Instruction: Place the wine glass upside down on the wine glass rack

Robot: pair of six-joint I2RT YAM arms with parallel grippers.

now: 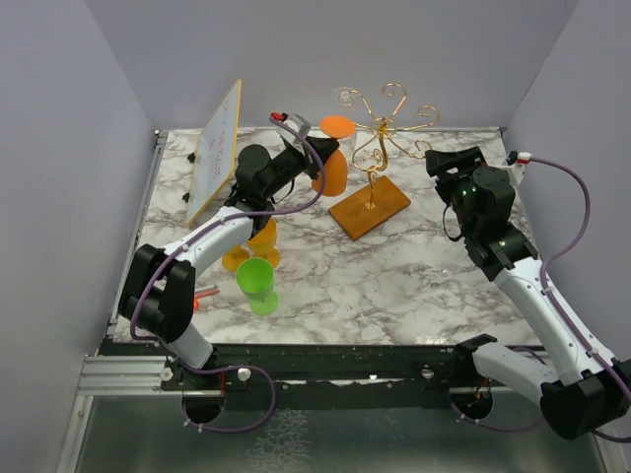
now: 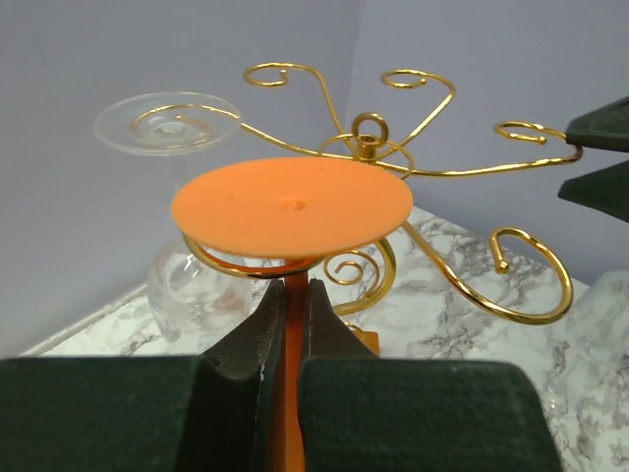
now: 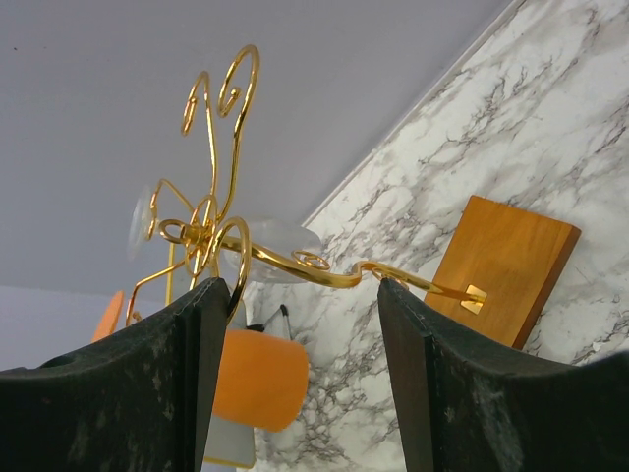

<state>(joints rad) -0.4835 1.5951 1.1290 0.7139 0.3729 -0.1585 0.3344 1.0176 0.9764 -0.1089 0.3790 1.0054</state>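
Note:
The orange wine glass (image 1: 333,171) hangs upside down, its flat foot (image 2: 292,205) on top. My left gripper (image 2: 292,295) is shut on its stem just under the foot. A gold curl of the wine glass rack (image 2: 369,147) runs right beneath the foot, beside the stem. The rack (image 1: 381,130) stands on its wooden base (image 1: 370,207) at the back middle. My right gripper (image 1: 444,163) is open just right of the rack, holding nothing. In the right wrist view the rack's stem (image 3: 339,277) shows beyond my open right gripper (image 3: 295,295), with the orange bowl (image 3: 257,379) behind.
A clear glass (image 2: 167,124) hangs upside down on a rear-left rack arm. A second orange glass (image 1: 250,246) and a green glass (image 1: 258,284) stand on the table under my left arm. The tilted whiteboard (image 1: 217,148) leans at the back left.

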